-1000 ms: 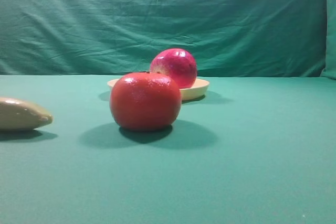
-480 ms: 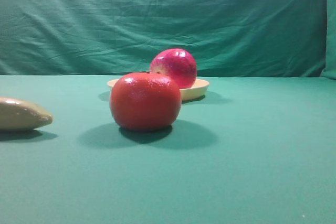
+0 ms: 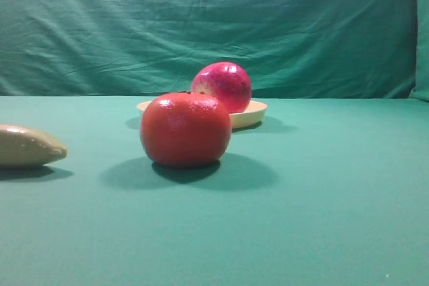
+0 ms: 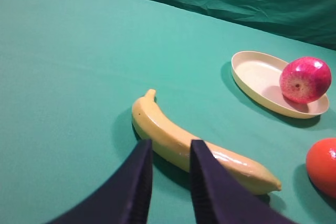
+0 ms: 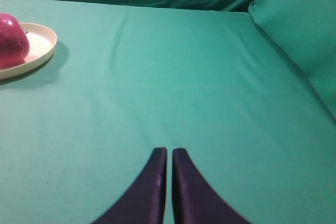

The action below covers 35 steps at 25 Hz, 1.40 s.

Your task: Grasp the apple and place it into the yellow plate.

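The apple [image 3: 224, 85] is deep magenta-red and sits in the yellow plate [image 3: 253, 114] at the table's middle back. In the left wrist view the apple [image 4: 304, 80] rests at the right end of the plate [image 4: 252, 72]. In the right wrist view the apple [image 5: 11, 40] and the plate [image 5: 46, 43] show at the far left. My left gripper [image 4: 170, 148] is empty, its fingers a narrow gap apart, above a banana. My right gripper [image 5: 169, 153] is shut and empty, over bare cloth. Neither gripper shows in the exterior view.
An orange-red tomato-like fruit [image 3: 186, 130] stands in front of the plate, also at the right edge of the left wrist view [image 4: 323, 166]. A pale yellow banana [image 4: 157, 124] lies at the left [image 3: 27, 145]. Green cloth covers table and backdrop.
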Each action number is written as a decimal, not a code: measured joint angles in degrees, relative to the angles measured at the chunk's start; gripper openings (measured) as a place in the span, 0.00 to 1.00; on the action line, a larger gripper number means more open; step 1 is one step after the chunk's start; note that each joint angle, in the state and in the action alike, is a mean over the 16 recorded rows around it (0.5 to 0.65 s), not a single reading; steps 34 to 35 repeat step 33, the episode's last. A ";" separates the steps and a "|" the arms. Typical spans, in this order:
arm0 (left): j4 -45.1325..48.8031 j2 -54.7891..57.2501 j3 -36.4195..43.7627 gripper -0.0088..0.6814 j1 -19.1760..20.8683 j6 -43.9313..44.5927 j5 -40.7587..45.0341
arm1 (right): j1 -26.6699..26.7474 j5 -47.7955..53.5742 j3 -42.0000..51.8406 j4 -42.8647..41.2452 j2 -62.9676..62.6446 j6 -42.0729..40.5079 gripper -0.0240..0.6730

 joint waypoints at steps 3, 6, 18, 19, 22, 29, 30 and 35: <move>0.00 0.00 0.00 0.24 0.00 0.00 0.00 | 0.00 0.01 0.00 0.21 0.00 -0.03 0.03; 0.00 0.00 0.00 0.24 0.00 0.00 0.00 | 0.00 0.01 0.00 0.37 0.00 -0.04 0.03; 0.00 0.00 0.00 0.24 0.00 0.00 0.00 | 0.00 0.01 0.00 0.45 0.00 -0.06 0.03; 0.00 0.00 0.00 0.24 0.00 0.00 0.00 | 0.00 0.01 0.00 0.45 0.00 -0.06 0.03; 0.00 0.00 0.00 0.24 0.00 0.00 0.00 | 0.00 0.01 0.00 0.45 0.00 -0.06 0.03; 0.00 0.00 0.00 0.24 0.00 0.00 0.00 | 0.00 0.01 0.00 0.45 0.00 -0.06 0.03; 0.00 0.00 0.00 0.24 0.00 0.00 0.00 | 0.00 0.01 0.00 0.45 0.00 -0.06 0.03; 0.00 0.00 0.00 0.24 0.00 0.00 0.00 | 0.00 0.01 0.00 0.45 0.00 -0.06 0.03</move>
